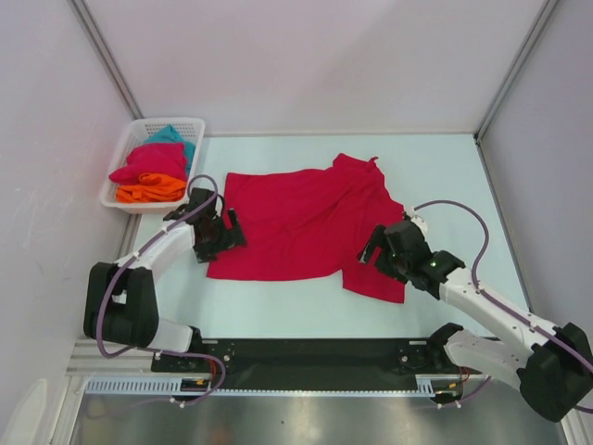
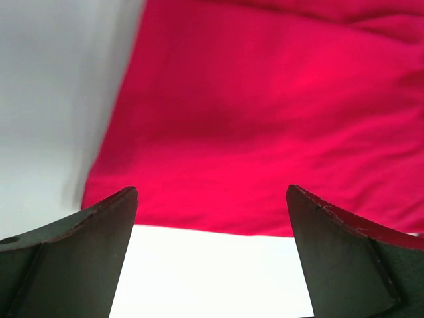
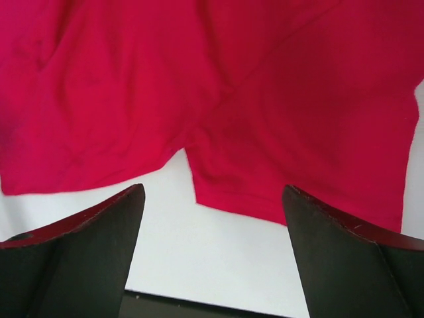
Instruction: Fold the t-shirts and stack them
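Left pincer: the left gripper is released, its dark fingers wide apart with nothing between them. It sits at the left edge of the spread shirt, and its own view shows the fingertips reaching over the cloth's edge.
Right pincer: the right gripper is also released, wide and empty, at the shirt's near right part, the hem lying just past its fingertips.
Spread shirt: a crimson-pink short-sleeved cloth t-shirt lies opened out on the pale tabletop between the two grippers.
Basket: a white plastic mesh basket at the far left holds a bunched teal shirt, a bunched crimson-pink shirt and a bunched orange shirt.
Hard to make out: from above, each gripper covers a bit of the spread shirt. The teal shirt is mostly buried. The left wrist view blurs at its left side.
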You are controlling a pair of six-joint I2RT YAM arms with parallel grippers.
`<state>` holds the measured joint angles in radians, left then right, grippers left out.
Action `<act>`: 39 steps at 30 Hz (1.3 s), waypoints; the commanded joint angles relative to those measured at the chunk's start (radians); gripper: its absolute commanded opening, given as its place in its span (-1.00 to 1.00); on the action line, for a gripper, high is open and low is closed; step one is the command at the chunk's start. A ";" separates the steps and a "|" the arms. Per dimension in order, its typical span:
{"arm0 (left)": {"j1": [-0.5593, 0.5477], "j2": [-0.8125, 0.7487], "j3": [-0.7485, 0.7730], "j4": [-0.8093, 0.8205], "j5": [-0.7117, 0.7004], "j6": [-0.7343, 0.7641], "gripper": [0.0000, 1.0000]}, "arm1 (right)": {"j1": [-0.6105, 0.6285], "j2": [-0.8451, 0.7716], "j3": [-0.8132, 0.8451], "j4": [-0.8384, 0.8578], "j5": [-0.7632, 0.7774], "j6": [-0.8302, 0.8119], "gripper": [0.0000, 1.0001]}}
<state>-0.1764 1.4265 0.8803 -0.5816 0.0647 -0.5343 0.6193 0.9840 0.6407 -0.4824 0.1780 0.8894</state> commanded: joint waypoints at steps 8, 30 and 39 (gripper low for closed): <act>0.058 -0.159 -0.182 0.040 -0.052 -0.118 0.99 | -0.098 0.171 -0.009 0.091 -0.092 -0.010 0.82; 0.083 -0.187 -0.331 0.161 -0.006 -0.190 0.87 | -0.086 0.018 -0.076 -0.019 -0.041 0.049 0.76; 0.092 -0.140 -0.376 0.253 0.035 -0.207 0.58 | 0.014 -0.027 -0.098 -0.097 -0.015 0.103 0.74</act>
<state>-0.0982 1.2419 0.5667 -0.3870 0.0612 -0.7158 0.5915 0.9905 0.5457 -0.5251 0.1223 0.9546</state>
